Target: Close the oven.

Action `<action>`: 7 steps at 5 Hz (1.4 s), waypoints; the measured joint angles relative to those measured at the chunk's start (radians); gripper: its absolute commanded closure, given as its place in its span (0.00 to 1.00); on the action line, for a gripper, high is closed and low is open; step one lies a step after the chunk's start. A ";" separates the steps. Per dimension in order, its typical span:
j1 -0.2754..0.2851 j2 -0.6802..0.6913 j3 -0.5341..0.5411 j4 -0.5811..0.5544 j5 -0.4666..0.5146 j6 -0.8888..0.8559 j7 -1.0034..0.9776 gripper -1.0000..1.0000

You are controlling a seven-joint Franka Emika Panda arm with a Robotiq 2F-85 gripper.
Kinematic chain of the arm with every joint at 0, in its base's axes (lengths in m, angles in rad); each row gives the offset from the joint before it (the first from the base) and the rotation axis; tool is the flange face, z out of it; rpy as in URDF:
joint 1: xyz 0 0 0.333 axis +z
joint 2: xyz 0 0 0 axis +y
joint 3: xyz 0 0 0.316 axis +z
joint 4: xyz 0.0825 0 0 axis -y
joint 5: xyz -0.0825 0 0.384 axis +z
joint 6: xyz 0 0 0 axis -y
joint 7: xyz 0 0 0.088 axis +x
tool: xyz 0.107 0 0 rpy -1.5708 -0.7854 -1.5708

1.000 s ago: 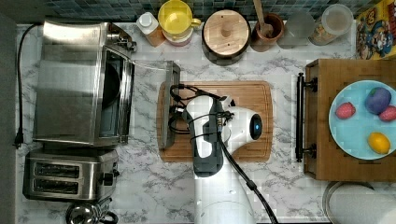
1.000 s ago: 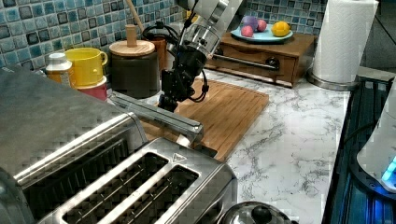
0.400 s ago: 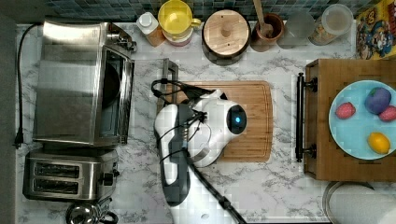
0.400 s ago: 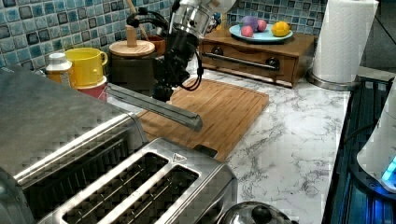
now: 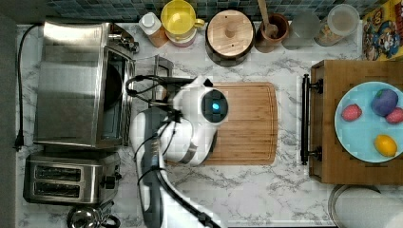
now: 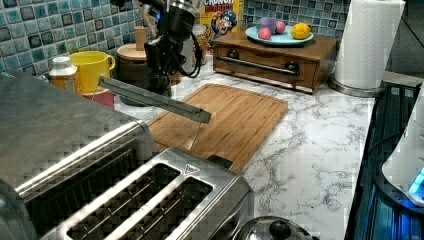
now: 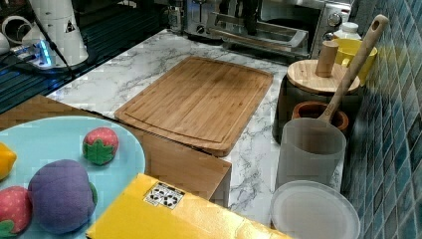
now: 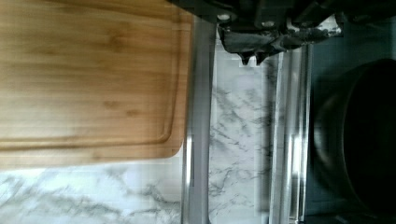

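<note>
Tilting half-raised, oven [image 5: 78,85] door [image 6: 155,99] meets tool [image 6: 159,75]; finger spread unreadable.

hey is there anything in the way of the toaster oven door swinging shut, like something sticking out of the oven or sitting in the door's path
Nothing visible blocks it. The big stainless-steel toaster oven's glass-paned door is partly raised, the gripper beside it. The dark round pan sits inside the cavity, not past the opening. The bamboo cutting board lies flat below the door's arc.
</note>
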 measured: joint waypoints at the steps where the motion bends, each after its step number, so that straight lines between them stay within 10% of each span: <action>1: 0.030 0.002 0.046 0.061 -0.207 0.000 0.230 1.00; 2: 0.005 0.028 0.182 0.150 -0.468 -0.002 0.437 1.00; 5: 0.259 0.151 0.256 0.432 -1.170 -0.316 1.127 1.00; 7: 0.275 0.151 0.219 0.465 -1.168 -0.452 1.249 1.00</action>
